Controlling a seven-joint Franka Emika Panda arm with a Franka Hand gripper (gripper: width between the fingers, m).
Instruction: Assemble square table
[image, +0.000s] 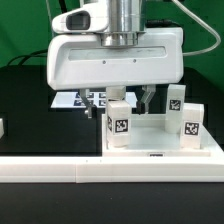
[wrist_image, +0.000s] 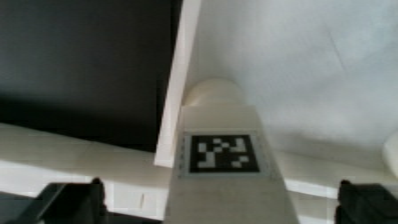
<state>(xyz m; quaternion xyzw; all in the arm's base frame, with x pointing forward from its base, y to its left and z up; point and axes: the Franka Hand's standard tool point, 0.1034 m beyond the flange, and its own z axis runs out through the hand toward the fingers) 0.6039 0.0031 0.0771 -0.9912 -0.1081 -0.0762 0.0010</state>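
The square table's white slab (image: 150, 142) lies flat behind the front rail. Four white tagged leg blocks stand upright on it: two on the exterior view's left, and two (image: 176, 100) (image: 191, 126) on the right. My gripper (image: 121, 101) hangs directly over one of the left legs, open, with a dark finger (image: 95, 101) on either side of it. In the wrist view that leg (wrist_image: 222, 150) rises between the fingers (wrist_image: 71, 203), with a gap on each side. The slab (wrist_image: 302, 60) lies beneath it. Nothing is gripped.
A long white border rail (image: 100, 170) runs along the front. The marker board (image: 68, 101) lies on the black table behind the gripper, partly hidden. Another white piece (image: 2, 128) shows at the exterior view's left edge.
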